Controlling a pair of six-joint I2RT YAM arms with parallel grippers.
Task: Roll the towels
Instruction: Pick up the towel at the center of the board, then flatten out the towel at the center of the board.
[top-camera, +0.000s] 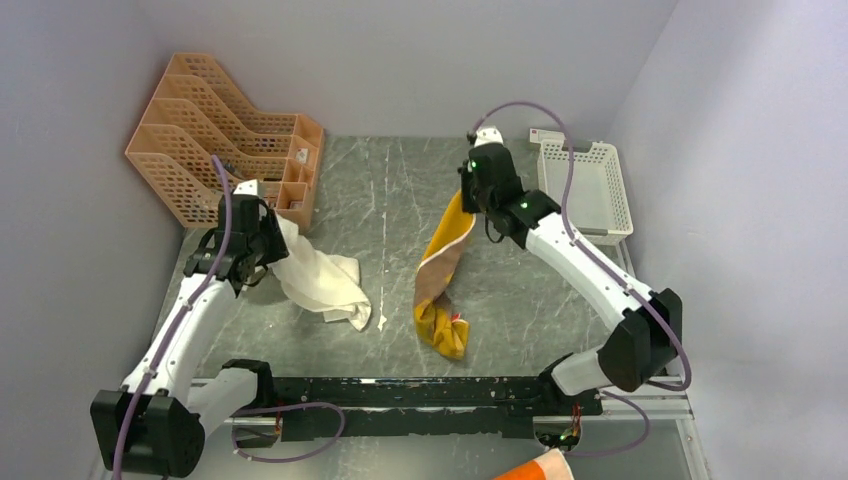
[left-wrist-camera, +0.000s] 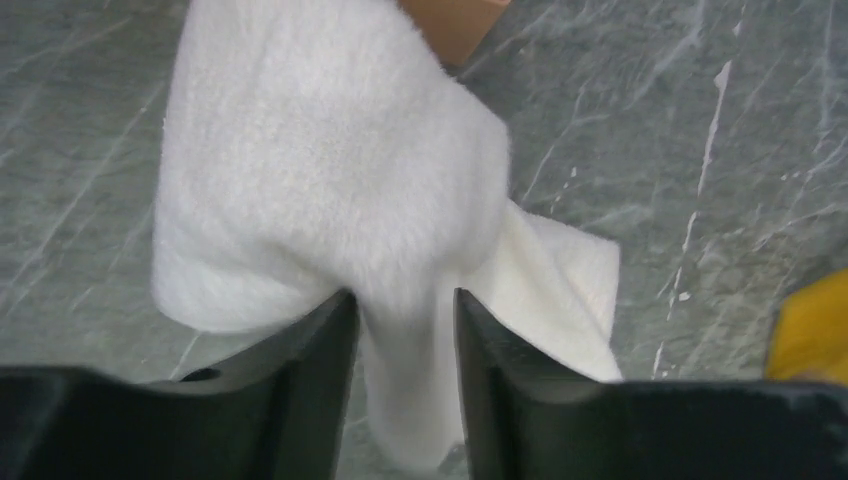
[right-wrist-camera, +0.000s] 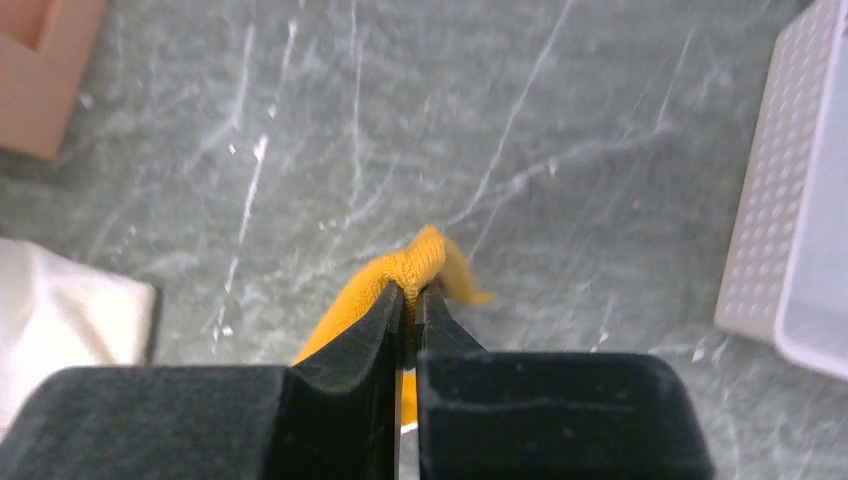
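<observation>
Left tool (left-wrist-camera: 405, 325): opening, letting go of a bunched fold of the white towel (top-camera: 322, 278), which is still up just in front of the orange file rack (top-camera: 225, 130), lower end trailing on the grey table (top-camera: 380, 190). Right tool (right-wrist-camera: 410, 300): pinched tight on the yellow towel (top-camera: 443, 268), well right of the rack, upper edge raised, lower end heaped on the table.

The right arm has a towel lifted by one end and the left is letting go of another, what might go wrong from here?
The right gripper pinches only a thin edge of the yellow towel, so it may slip free. The white towel is dropping bunched from the opening left gripper, so it may land crumpled rather than flat. It is dropping beside the orange file rack and might snag.
</observation>
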